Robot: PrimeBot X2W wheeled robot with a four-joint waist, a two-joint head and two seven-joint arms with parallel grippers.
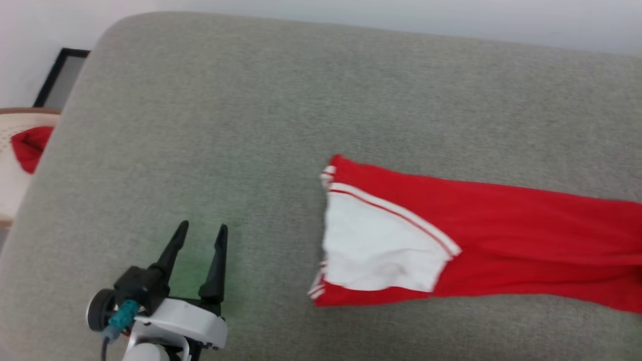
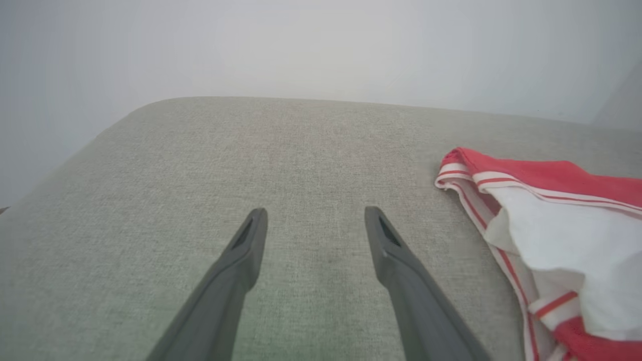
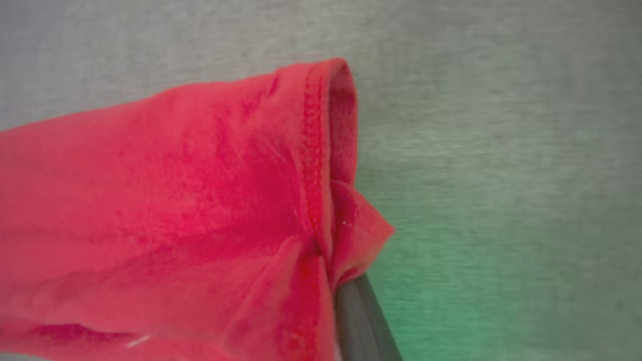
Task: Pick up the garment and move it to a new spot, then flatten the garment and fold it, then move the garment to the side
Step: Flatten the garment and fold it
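Quick update from the remote seat. The garment [image 1: 451,240] is lying flat on the grey padded surface [image 1: 251,100], on the right half of the head cam. It runs from about the middle out past the right edge of the picture. The end nearer the middle has the white sleeve [image 1: 376,250] on top, with white stripe trim along its edges, and the rest is plain red.

My left pincer [image 1: 203,225] is down at the lower left with its fingers spread wide and nothing between them. It's sitting over bare grey fabric, well apart from the shirt. On the left wrist cam the pincer [image 2: 316,213] points across the surface, and the striped sleeve end [image 2: 551,220] is off to the side.

The right pincer [image 3: 341,288] is pinching the garment [image 3: 175,200] at a red hemmed corner. The cloth bunches up right where the one dark finger [image 3: 361,326] I can see ends, and the other finger is buried under fabric.

There's also a red cloth scrap [image 1: 30,145] sitting off past the left edge of the surface.
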